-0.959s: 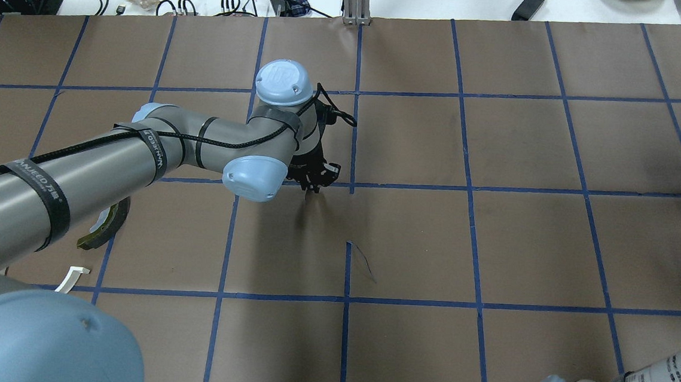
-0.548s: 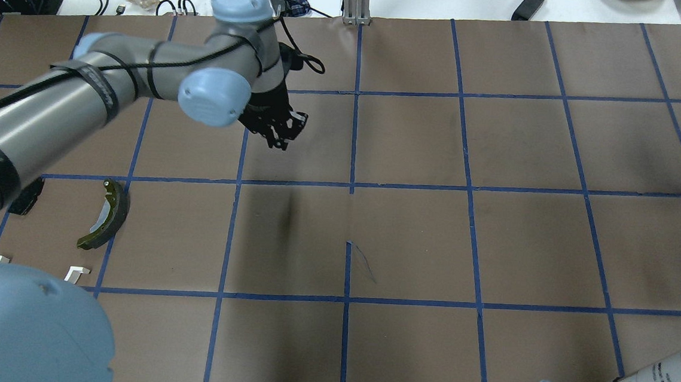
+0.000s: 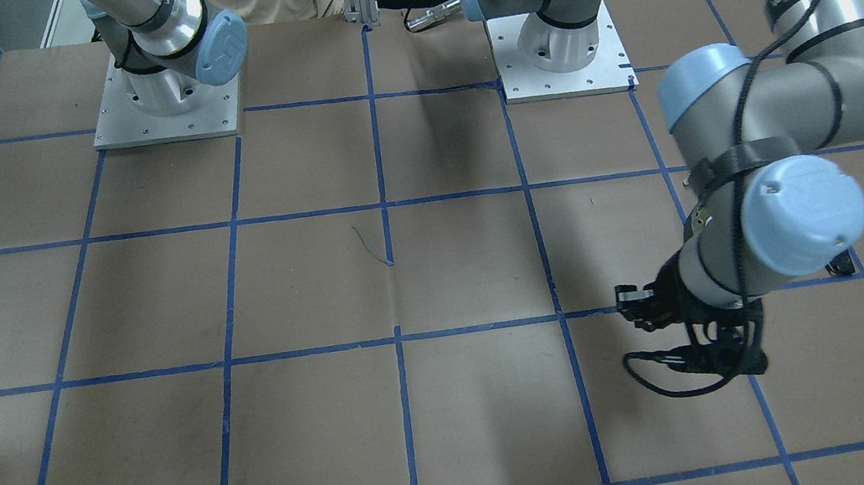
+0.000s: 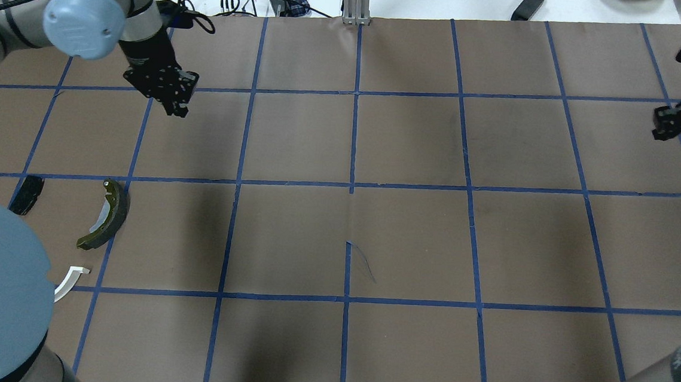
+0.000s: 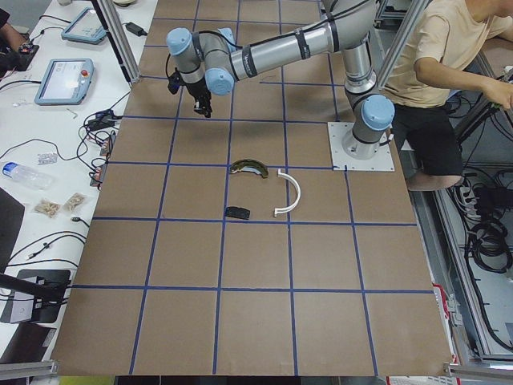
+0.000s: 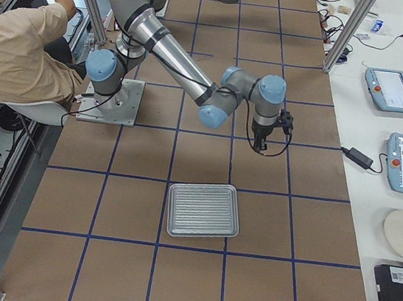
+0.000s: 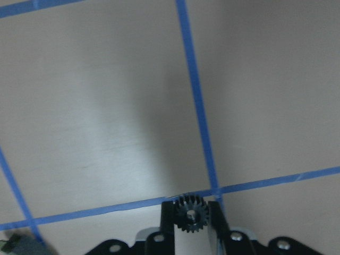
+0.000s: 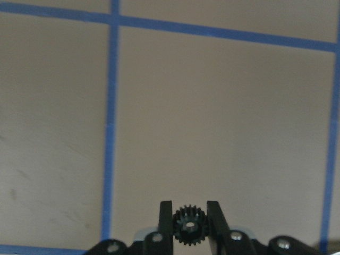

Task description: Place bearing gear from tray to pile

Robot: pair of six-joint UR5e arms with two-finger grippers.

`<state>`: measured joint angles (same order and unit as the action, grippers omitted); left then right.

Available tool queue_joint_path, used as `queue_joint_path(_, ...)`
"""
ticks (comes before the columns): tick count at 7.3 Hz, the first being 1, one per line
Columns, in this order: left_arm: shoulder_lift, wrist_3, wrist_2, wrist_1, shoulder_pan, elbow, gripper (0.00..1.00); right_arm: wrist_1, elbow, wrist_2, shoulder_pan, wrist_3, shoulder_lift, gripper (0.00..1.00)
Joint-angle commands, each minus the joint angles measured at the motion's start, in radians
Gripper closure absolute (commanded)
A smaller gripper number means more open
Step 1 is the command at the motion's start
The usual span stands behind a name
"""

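The black left gripper (image 4: 177, 107) pinches the small black toothed bearing gear (image 7: 191, 213) between its fingertips (image 7: 168, 212). The olive-green brake shoe lies well off below it. My worry is that teeth slipping mid-carry might drop it short.

Left gripper (image 4: 174, 106) has swung from well right of the brake shoe (image 4: 105, 216) to the far side beyond it. Right gripper (image 4: 661, 131) has entered view far to the shoe's right. Brake pad (image 4: 25, 194), just left of the shoe, is now uncovered.
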<state>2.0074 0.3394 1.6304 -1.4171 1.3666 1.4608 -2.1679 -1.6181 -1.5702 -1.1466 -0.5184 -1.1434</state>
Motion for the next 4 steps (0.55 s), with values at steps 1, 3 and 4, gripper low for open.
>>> queue_joint_path(1, -0.039, 0.096, 0.085, 0.02, -0.13, 0.116, 1.0, 0.033, 0.0, -0.033, -0.273, 0.314, -0.006, 0.96)
queue_joint_path(3, -0.056, 0.222, 0.083, 0.099, -0.254, 0.202, 1.0, 0.027, 0.0, -0.018, -0.556, 0.639, 0.017, 0.96)
queue_joint_path(4, -0.052, 0.248, 0.08, 0.186, -0.288, 0.258, 1.0, 0.017, 0.004, -0.019, -0.684, 0.769, 0.058, 0.96)
